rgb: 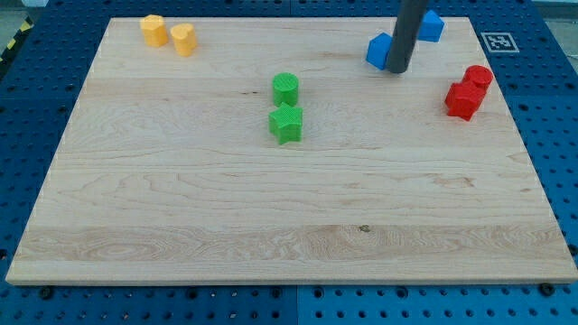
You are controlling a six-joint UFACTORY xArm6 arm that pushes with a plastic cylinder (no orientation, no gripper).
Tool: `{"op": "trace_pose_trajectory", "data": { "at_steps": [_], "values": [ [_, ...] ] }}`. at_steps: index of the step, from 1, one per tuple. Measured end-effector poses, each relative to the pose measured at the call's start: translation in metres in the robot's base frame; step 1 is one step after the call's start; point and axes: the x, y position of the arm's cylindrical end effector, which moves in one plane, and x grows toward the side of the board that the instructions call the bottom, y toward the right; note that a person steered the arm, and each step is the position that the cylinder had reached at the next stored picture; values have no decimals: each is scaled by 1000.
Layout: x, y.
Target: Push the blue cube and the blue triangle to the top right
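Two blue blocks are being seen near the view's top right of the wooden board (181, 226). One blue block (378, 50), whose shape cannot be made out with certainty, is being partly covered by the dark rod, and the other blue block (432, 26) is lying just beyond the rod, towards the view's top right. My tip (396, 69) is being held on the board between them, touching or almost touching the nearer block on that block's right side; which of the two cannot be told. No jaws are being carried by the rod, so nothing is being clasped.

Two red blocks, a cylinder (478, 78) and a star-shaped one (461, 101), are sitting touching each other at the view's right. A green cylinder (285, 88) and a green star (285, 124) are being shown near the middle, close together. Two yellow blocks (153, 29) (183, 40) are resting side by side at the view's top left.
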Motion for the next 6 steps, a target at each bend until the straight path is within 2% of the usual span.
{"op": "trace_pose_trajectory", "data": {
  "at_steps": [1, 2, 3, 4, 5, 6],
  "values": [
    [-25, 0],
    [-30, 0],
    [-12, -14],
    [-19, -64],
    [-41, -68],
    [-44, -44]
  ]
}}
